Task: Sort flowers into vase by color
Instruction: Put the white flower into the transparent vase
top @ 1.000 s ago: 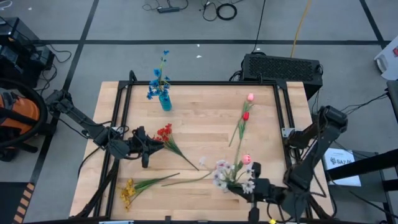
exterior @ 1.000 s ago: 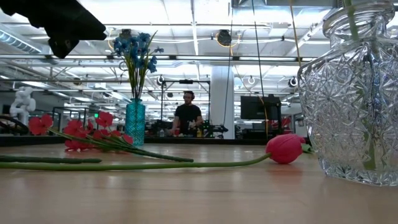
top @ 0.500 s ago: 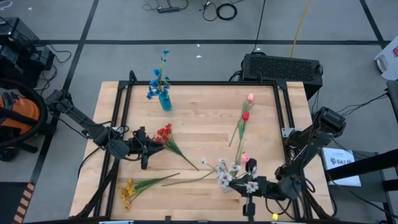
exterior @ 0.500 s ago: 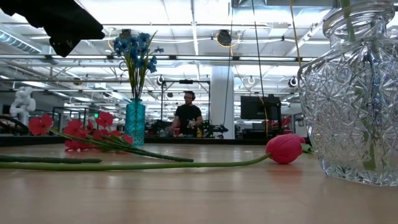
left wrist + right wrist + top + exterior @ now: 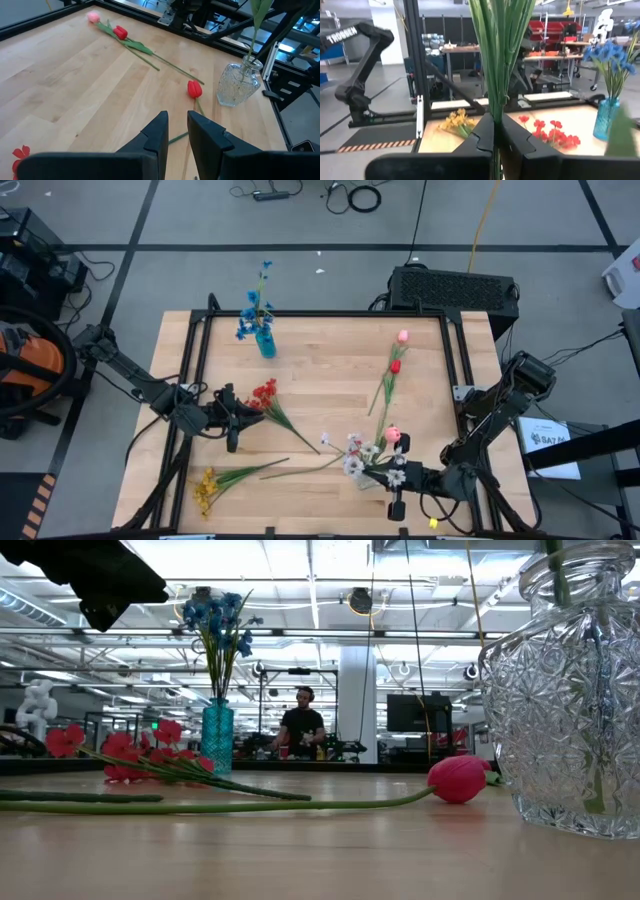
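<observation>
White blossoms stand with their green stems in a clear cut-glass vase near the table's near right corner. My right gripper is shut on those stems. My left gripper hovers beside the red cluster, fingers a narrow gap apart, holding nothing. Blue sprays stand in the teal cup at the far left. A red tulip, a pink-and-red tulip pair and yellow sprigs lie flat on the table. My right gripper pinches the bundle of green stems between its two fingers, well below the blossoms. It comes level from the table's right, fingers across the upright stems. The stems' lower ends reach down inside the glass vase.
A black frame runs along the table's left, far and right edges. Bare wood lies at mid-table between the red cluster and the tulips. A person sits far behind the table. A long stem lies across the near part.
My right gripper has shifted a little lower, still shut on the stems; the white blossoms have swung slightly with it above the vase. My left arm has kept still.
</observation>
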